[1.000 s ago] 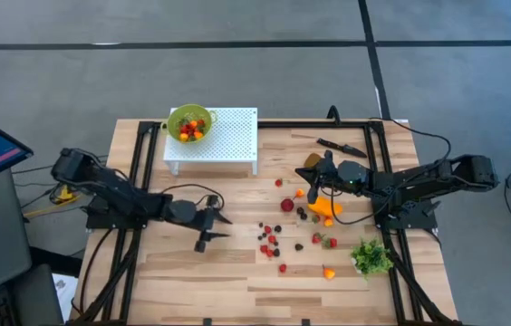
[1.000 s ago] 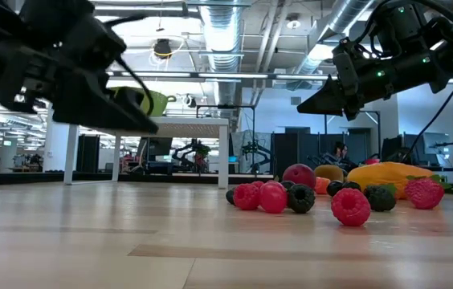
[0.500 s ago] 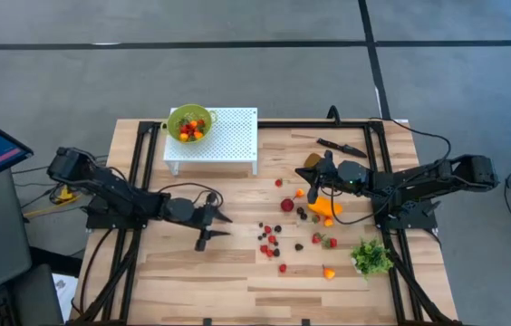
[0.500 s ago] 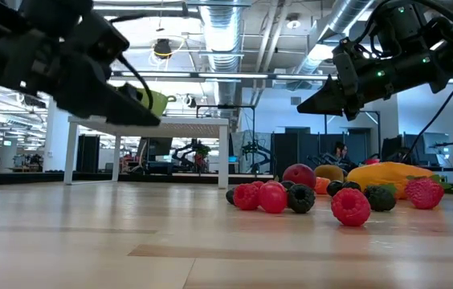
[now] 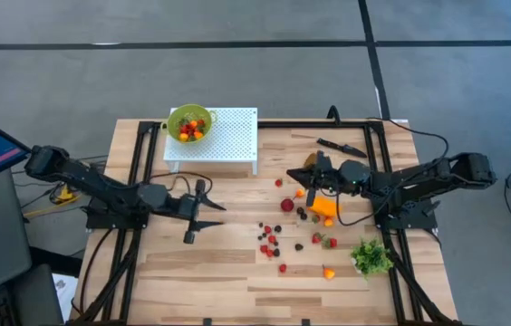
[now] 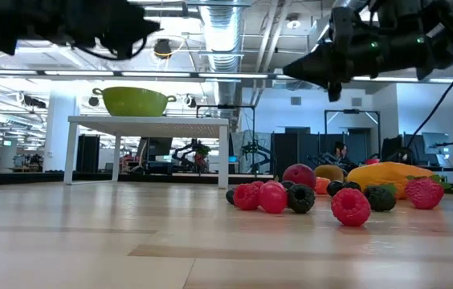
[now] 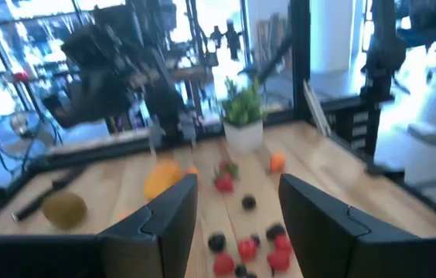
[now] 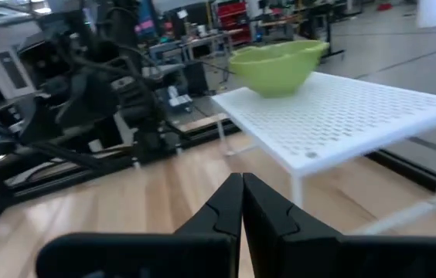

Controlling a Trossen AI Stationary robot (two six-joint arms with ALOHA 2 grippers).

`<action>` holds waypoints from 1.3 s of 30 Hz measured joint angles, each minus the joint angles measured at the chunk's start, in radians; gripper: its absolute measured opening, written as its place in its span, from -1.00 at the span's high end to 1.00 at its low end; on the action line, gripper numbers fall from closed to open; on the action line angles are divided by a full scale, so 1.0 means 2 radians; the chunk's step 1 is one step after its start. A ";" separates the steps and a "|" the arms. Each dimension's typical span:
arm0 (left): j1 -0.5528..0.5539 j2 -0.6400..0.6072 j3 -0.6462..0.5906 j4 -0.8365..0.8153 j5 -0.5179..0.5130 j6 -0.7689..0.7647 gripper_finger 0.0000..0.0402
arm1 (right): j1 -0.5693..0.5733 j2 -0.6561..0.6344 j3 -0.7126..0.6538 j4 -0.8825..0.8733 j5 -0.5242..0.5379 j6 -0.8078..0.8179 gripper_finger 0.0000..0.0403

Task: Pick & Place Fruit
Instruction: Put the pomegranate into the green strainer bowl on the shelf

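Left tool (image 5: 192, 220) hovers with its fingers parted and empty, berries (image 5: 270, 243) scattered on the table ahead of it. Right tool (image 5: 313, 174) is pinched shut, holding nothing, high and to the left of the long orange fruit (image 5: 324, 207). Berries look soft, light, squashable; I'd pinch one gently across its middle.

no readable text, labels, brand names, numbers or signs in any view

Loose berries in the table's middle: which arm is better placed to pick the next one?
Probably the left. The left gripper is open and empty, high and to the left of the berry cluster. The right gripper is shut, hovering by the bigger orange fruit.
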 joint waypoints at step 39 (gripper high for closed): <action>0.000 -0.021 0.000 -0.027 0.000 -0.019 0.12 | 0.074 0.229 0.252 -0.548 0.056 0.049 -0.74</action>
